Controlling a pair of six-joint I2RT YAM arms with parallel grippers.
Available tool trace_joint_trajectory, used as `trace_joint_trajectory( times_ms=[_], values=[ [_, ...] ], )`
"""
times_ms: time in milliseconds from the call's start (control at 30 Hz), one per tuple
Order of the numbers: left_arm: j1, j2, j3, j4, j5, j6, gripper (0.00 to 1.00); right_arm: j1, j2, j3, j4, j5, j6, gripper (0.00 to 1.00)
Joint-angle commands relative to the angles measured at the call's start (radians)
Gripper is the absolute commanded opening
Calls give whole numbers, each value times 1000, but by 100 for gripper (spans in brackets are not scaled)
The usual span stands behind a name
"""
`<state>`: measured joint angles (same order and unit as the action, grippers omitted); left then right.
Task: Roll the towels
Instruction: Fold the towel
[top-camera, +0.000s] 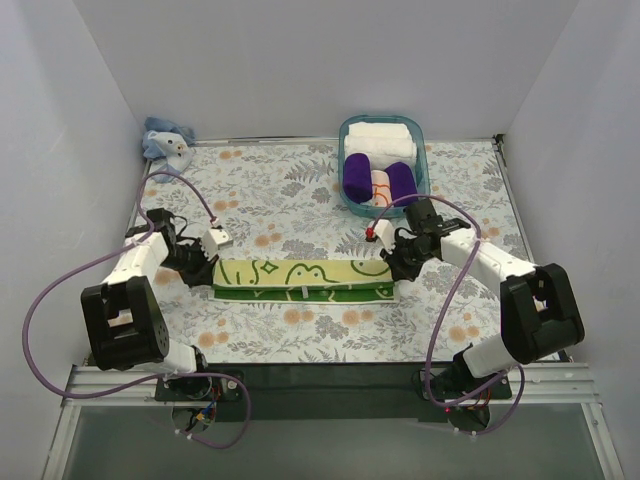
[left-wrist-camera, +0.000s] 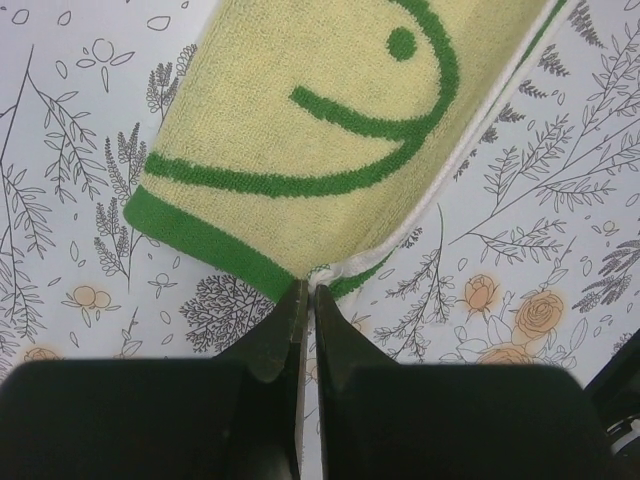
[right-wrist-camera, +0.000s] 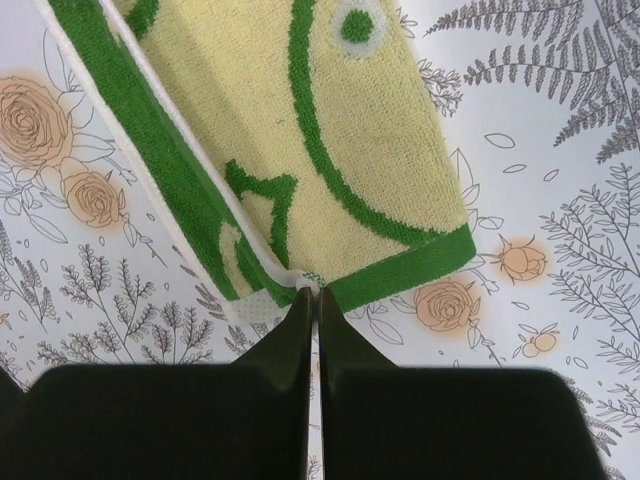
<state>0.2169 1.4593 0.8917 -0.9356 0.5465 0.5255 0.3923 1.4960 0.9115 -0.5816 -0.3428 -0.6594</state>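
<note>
The pale yellow-green towel (top-camera: 300, 278) with dark green swirls lies as a long folded strip across the middle of the table. My left gripper (top-camera: 212, 262) is shut on its left end, with the fingertips pinching the white hem at the corner (left-wrist-camera: 306, 290). At the strip's right end my right gripper (top-camera: 395, 262) is shut the same way on a corner (right-wrist-camera: 313, 293). The towel's face (left-wrist-camera: 330, 130) (right-wrist-camera: 350, 150) fills the top of both wrist views. The light blue towel (top-camera: 165, 140) lies crumpled in the far left corner, away from both grippers.
A blue-rimmed basket (top-camera: 344, 135) stands at the back right. It holds deep purple rolls (top-camera: 357, 175) and white folded towels (top-camera: 380, 135). White walls close in the floral tablecloth (top-camera: 300, 200) on three sides. Purple cables loop from both arms.
</note>
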Motion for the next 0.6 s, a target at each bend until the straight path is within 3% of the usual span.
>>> trace_joint_trajectory(
  times_ms=[0,133,167,200,300,433,567],
  values=[
    [7,-40,-3,-16,-16,44,0,3,-28,-40,-30,11,-45,1],
    [7,-28,-25,-25,-7,68,0,11,9,-53,-34,11,-48,4],
    [7,-27,-27,-32,-3,76,15,14,13,-51,-38,10,-49,9],
    [7,-28,-27,-43,3,99,21,13,15,-43,-40,7,-54,28],
    [7,-48,-16,-83,23,116,35,13,-9,-20,-79,-1,-66,59],
    [7,-86,36,-118,49,110,37,13,-85,38,-125,-24,-69,64],
    [6,-71,93,-111,124,46,37,13,-128,90,-127,-102,-36,62]
  ],
)
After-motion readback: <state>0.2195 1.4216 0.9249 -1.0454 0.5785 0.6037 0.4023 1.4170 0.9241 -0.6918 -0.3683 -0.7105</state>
